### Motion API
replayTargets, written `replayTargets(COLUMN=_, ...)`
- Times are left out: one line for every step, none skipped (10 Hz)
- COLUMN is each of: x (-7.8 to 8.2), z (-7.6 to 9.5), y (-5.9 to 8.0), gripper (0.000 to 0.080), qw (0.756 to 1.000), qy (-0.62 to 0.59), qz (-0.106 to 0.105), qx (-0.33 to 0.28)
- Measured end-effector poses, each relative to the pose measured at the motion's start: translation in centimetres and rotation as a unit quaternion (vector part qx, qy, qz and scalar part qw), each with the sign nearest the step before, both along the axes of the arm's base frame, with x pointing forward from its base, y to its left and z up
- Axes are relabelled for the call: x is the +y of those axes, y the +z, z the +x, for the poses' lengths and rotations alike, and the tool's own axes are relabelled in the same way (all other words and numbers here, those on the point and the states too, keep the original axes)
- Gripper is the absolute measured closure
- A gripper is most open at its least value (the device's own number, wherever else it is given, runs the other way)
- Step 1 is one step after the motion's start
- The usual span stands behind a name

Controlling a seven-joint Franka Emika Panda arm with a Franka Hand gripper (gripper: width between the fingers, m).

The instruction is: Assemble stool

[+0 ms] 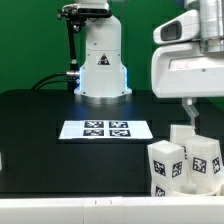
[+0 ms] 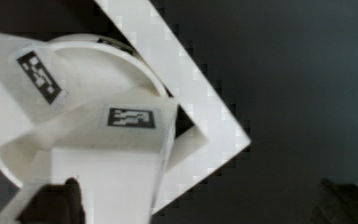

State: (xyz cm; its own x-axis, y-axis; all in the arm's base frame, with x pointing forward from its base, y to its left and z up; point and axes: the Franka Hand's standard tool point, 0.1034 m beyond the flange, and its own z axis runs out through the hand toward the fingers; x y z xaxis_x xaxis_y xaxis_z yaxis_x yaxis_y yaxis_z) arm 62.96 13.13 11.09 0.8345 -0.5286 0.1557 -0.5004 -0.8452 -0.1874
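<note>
White stool legs with black-and-white tags stand bunched at the exterior view's lower right: one (image 1: 165, 163), another and a third. My gripper (image 1: 190, 118) hangs just above and behind them. In the wrist view the round dish-like seat (image 2: 30, 115) lies at one side, and a tagged leg (image 2: 131, 130) rests against it. My gripper (image 2: 202, 205) is open, with its dark fingertips (image 2: 55, 205) far apart. Part of the leg lies below the gap, near one fingertip; nothing is gripped. The seat's rim can be made out in the exterior view.
The marker board (image 1: 105, 128) lies flat mid-table in front of the robot base (image 1: 102, 65). A white angled bar (image 2: 179, 70) runs beside the seat and leg in the wrist view. A white strip (image 1: 60, 207) borders the table's front edge.
</note>
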Motion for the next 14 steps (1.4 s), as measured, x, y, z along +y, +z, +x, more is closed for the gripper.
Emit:
replayTargets(x=-0.3, z=-0.3, y=-0.3, gripper=0.015, qw=1.0, qy=0.028, qz=-0.011, qx=0.003)
replayTargets(x=-0.4, z=-0.2, y=-0.2, gripper=0.015, qw=0.998, qy=0.065, qz=-0.022, qx=0.0)
replayTargets(x=-0.4, z=-0.3, y=-0.3, gripper=0.015, qw=0.989, qy=0.137, qz=-0.047, qx=0.003)
replayTargets(x=-0.1, z=-0.1, y=-0.3, gripper=0.015, qw=0.969, qy=0.234, qz=-0.083, qx=0.01)
replayTargets(x=-0.2, z=0.0, y=-0.3, gripper=0.015, qw=0.945, qy=0.309, qz=-0.101, qx=0.016)
replayTargets(x=-0.4, z=0.0, y=-0.7, gripper=0.015, qw=0.903, qy=0.409, qz=-0.117, qx=0.05)
replayTargets(x=-0.4, z=0.4, y=-0.6, gripper=0.015, qw=0.893, qy=0.431, qz=-0.121, qx=0.052)
replayTargets(x=-0.7, z=0.5, y=-0.6, gripper=0.015, qw=0.875, qy=0.464, qz=-0.131, qx=0.05)
replayTargets(x=-1.0, z=0.5, y=-0.6, gripper=0.015, qw=0.86, qy=0.489, qz=-0.138, qx=0.05)
replayTargets(x=-1.2, z=0.5, y=-0.6, gripper=0.015, qw=0.849, qy=0.507, qz=-0.143, qx=0.05)
replayTargets(x=-1.4, z=0.5, y=-0.8, gripper=0.015, qw=0.834, qy=0.529, qz=-0.149, qx=0.053)
replayTargets(x=-1.7, z=0.2, y=-1.5, gripper=0.015, qw=0.829, qy=0.536, qz=-0.146, qx=0.065)
replayTargets(x=-1.9, z=0.1, y=-2.1, gripper=0.015, qw=0.816, qy=0.554, qz=-0.151, qx=0.067)
replayTargets(x=-1.7, z=-0.2, y=-3.1, gripper=0.015, qw=0.809, qy=0.563, qz=-0.152, qx=0.071)
